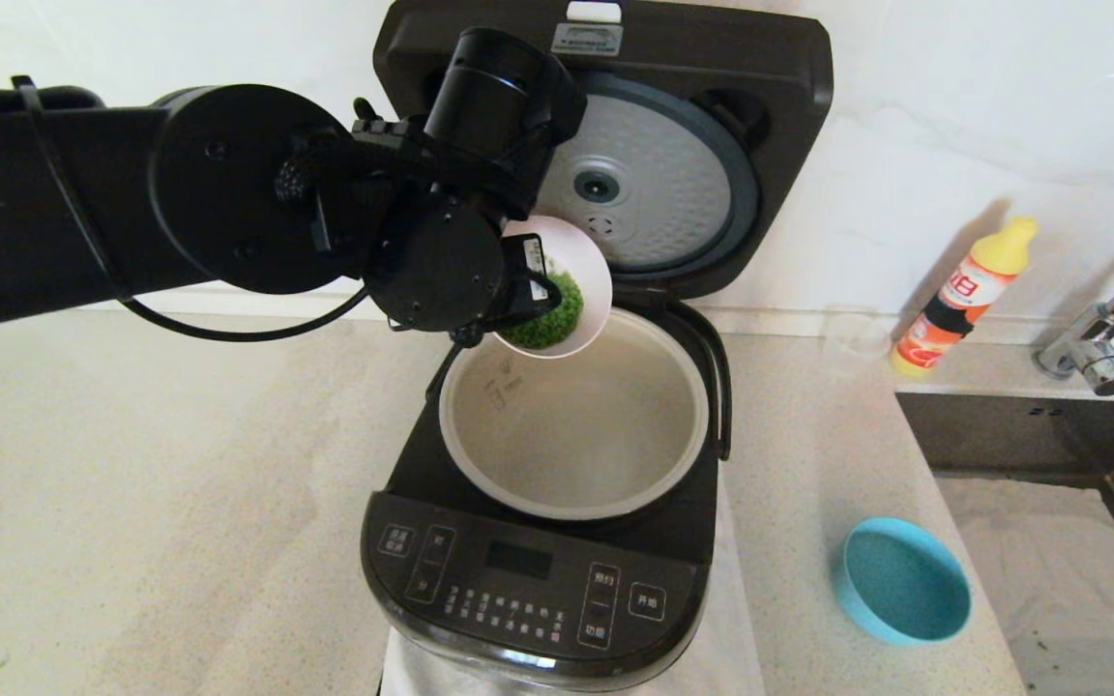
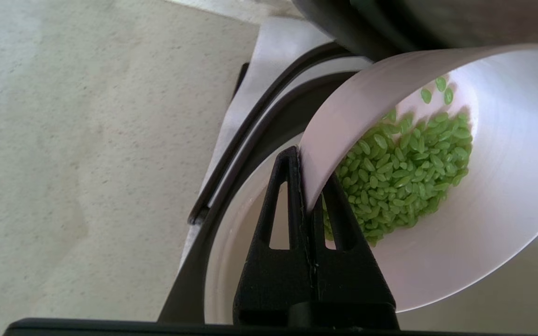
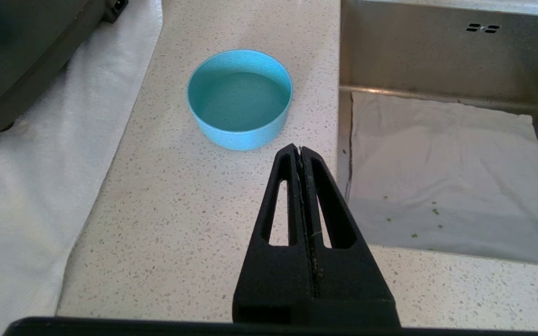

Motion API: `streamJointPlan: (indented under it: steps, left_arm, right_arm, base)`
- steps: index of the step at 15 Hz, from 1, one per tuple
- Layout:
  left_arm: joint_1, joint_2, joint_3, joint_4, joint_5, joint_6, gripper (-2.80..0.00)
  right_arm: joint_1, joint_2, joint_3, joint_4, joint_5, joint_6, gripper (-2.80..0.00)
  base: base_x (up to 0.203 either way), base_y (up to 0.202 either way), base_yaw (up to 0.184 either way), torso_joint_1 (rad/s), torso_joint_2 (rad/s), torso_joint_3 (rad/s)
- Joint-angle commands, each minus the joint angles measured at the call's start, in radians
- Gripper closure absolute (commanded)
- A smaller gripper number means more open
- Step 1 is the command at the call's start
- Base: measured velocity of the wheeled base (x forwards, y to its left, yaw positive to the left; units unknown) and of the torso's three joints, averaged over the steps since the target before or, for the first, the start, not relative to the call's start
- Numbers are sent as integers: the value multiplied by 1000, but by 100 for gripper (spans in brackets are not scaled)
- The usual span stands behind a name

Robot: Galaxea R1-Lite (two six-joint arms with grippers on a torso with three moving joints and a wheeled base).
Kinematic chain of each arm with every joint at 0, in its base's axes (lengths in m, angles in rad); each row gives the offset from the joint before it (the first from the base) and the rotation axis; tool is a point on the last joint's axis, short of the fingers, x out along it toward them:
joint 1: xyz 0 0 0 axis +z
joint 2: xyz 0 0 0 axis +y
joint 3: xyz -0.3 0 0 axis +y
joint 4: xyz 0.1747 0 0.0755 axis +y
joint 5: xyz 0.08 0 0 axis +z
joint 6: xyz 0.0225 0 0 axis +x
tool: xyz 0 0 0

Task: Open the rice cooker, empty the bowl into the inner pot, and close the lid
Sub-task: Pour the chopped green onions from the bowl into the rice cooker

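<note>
Left gripper (image 2: 307, 205), jaws clamped on tilted pink bowl (image 2: 498, 196) of green grains (image 2: 404, 172) above inner pot (image 1: 576, 435); lid (image 1: 654, 174) upright behind; blue bowl (image 1: 903, 580) near sink (image 1: 1079, 454).

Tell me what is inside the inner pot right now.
The inner pot looks empty: bare pale wall and floor, with level markings on its wall. The tilted pink bowl, pinched at the rim by the left gripper, covers a bit of its far rim; the green grains remain in the bowl.
</note>
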Motion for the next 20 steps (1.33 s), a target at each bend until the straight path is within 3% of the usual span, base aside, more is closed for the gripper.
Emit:
streamJointPlan:
  steps: [1, 4, 7, 11, 14, 16, 20]
  left_arm:
    - [-2, -18, 19, 3, 26, -1, 0]
    - [-5, -27, 24, -22, 35, 32, 0]
    - [-5, -54, 47, -85, 32, 129, 0]
    - [-4, -100, 99, -231, -35, 384, 0]
    - [-4, -123, 188, -328, -76, 496, 0]
    - [0, -135, 265, -426, -123, 564, 0]
    - [4, -138, 408, -711, -138, 657, 0]
  right_arm:
    - [0, 1, 0, 1, 0, 0, 0]
    - [0, 1, 0, 1, 0, 0, 0]
    - [0, 1, 0, 1, 0, 0, 0]
    - [0, 0, 0, 1, 0, 0, 0]
    - [0, 0, 0, 1, 0, 0, 0]
    - [0, 1, 0, 1, 0, 0, 0]
    - [0, 1, 0, 1, 0, 0, 0]
  base:
    - [0, 0, 0, 0, 0, 0]
    - [0, 0, 0, 0, 0, 0]
    - [0, 0, 0, 0, 0, 0]
    - [0, 0, 0, 0, 0, 0]
    - [0, 0, 0, 0, 0, 0]
    - [0, 0, 0, 0, 0, 0]
    - [0, 0, 0, 0, 0, 0]
